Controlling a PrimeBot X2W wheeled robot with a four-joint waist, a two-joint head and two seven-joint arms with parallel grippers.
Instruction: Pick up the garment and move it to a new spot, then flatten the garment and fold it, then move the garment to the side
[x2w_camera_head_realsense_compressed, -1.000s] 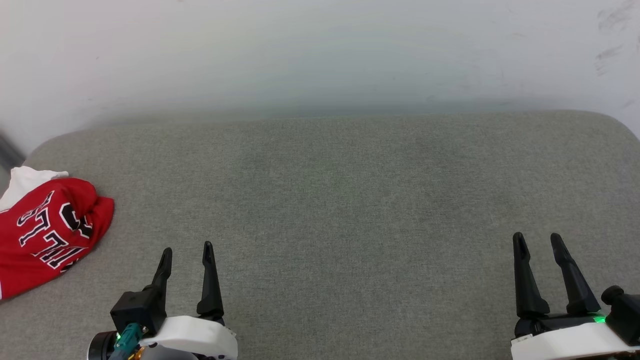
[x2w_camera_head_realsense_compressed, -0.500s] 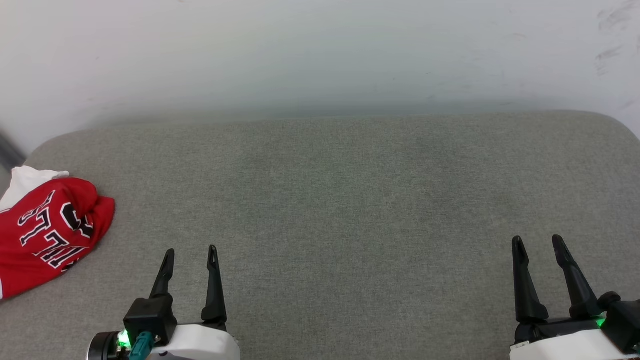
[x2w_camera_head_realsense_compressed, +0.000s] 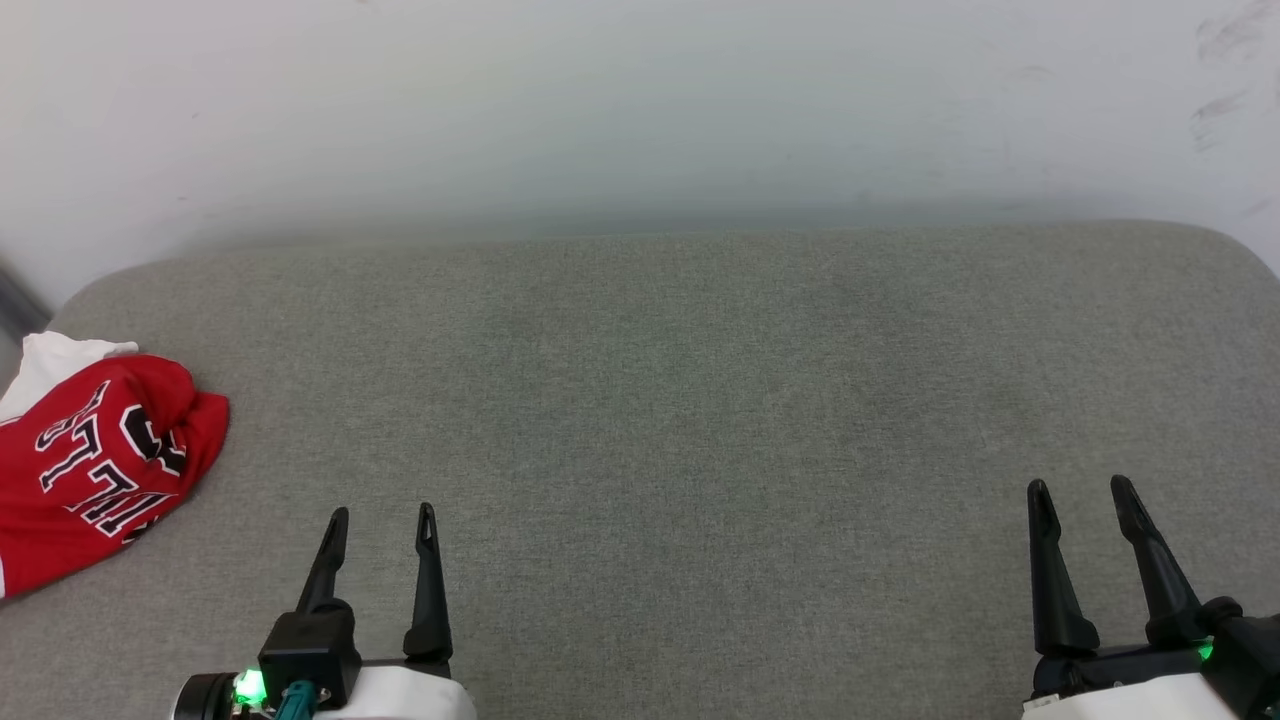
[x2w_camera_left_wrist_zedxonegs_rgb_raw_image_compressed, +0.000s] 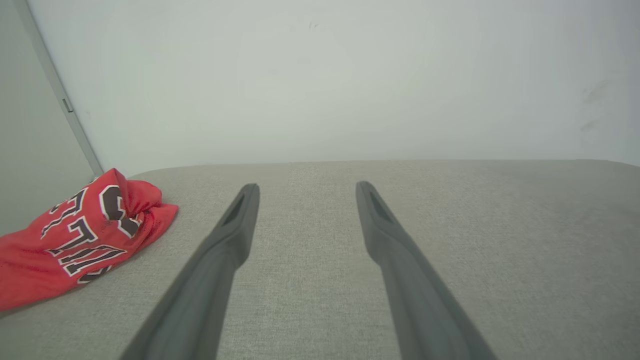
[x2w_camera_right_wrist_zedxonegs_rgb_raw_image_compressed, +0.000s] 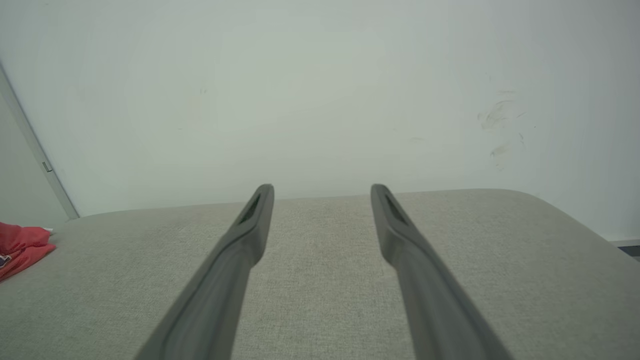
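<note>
The garment (x2w_camera_head_realsense_compressed: 90, 470) is a red jersey with black white-outlined letters and a bit of white sleeve, lying bunched at the far left edge of the grey cushion (x2w_camera_head_realsense_compressed: 660, 400). It also lies at the left in the left wrist view (x2w_camera_left_wrist_zedxonegs_rgb_raw_image_compressed: 80, 240), and a red corner of the garment (x2w_camera_right_wrist_zedxonegs_rgb_raw_image_compressed: 22, 247) appears in the right wrist view. My left gripper (x2w_camera_head_realsense_compressed: 382, 515) hovers open near the front edge, to the right of the garment and apart from it. My right gripper (x2w_camera_head_realsense_compressed: 1082, 490) stands open at the front right, nothing between its fingers.
A pale wall (x2w_camera_head_realsense_compressed: 640, 110) rises right behind the cushion, with scuff marks at the upper right. The cushion's corners are rounded at the back left and back right. A grey vertical strip (x2w_camera_left_wrist_zedxonegs_rgb_raw_image_compressed: 60, 95) runs down the wall at the left.
Both grippers have drawn back a little toward the front edge. The left one has straightened so its fingers point more directly up the view. The garment has not moved.
</note>
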